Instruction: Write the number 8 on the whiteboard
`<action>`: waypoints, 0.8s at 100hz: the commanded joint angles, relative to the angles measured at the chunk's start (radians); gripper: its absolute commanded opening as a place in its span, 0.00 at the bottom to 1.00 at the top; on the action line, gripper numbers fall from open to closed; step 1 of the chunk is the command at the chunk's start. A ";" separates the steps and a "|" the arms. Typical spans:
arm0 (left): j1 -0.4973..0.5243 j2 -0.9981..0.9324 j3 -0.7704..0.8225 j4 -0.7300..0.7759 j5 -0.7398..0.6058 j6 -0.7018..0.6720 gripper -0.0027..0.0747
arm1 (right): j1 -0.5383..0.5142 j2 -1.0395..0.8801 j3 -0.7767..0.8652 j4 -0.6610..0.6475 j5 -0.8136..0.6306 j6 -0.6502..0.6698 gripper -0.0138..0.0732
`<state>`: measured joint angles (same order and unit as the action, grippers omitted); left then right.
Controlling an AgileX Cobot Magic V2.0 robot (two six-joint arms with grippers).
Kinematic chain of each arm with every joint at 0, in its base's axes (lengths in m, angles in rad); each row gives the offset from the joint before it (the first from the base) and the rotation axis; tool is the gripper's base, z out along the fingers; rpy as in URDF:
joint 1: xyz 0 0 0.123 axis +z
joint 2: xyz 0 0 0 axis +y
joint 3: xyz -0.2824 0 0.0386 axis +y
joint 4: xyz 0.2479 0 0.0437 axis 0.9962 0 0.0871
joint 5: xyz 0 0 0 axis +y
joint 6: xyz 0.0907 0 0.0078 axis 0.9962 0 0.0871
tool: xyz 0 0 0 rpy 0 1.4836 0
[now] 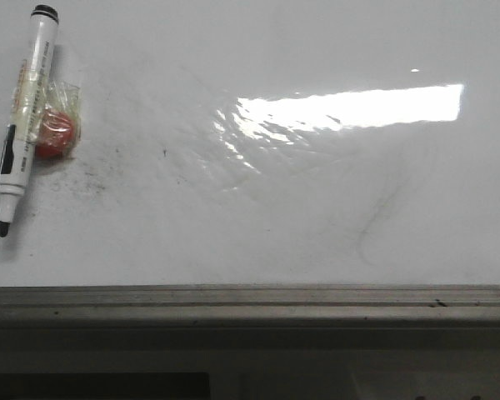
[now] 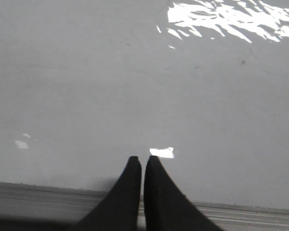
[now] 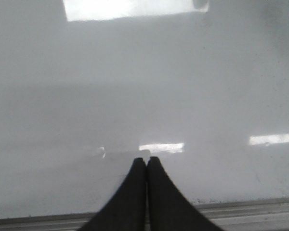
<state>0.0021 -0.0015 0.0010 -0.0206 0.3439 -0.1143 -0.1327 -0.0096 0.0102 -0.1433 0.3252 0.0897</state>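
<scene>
Nearest, left gripper and right gripper closed on nothing above the whiteboard, glossy, stiff. No number 8 there yet. Farther left, marker: light, slippery; probably best gripped mid-barrel.

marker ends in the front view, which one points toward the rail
The uncapped black tip of the marker points toward the grey rail; the black butt end points away.

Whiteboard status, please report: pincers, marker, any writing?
Left pincer shut, empty. Right pincer shut, empty. Marker lies uncapped at whiteboard far left, beside red object. No 8 written; only faint smudges.
</scene>
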 commanded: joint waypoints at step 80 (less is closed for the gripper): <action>0.002 -0.030 0.032 0.007 -0.078 -0.005 0.01 | -0.007 -0.022 0.013 0.000 -0.026 -0.010 0.08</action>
<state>0.0021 -0.0015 0.0010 -0.0172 0.3339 -0.1143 -0.1327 -0.0096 0.0102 -0.1433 0.3252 0.0897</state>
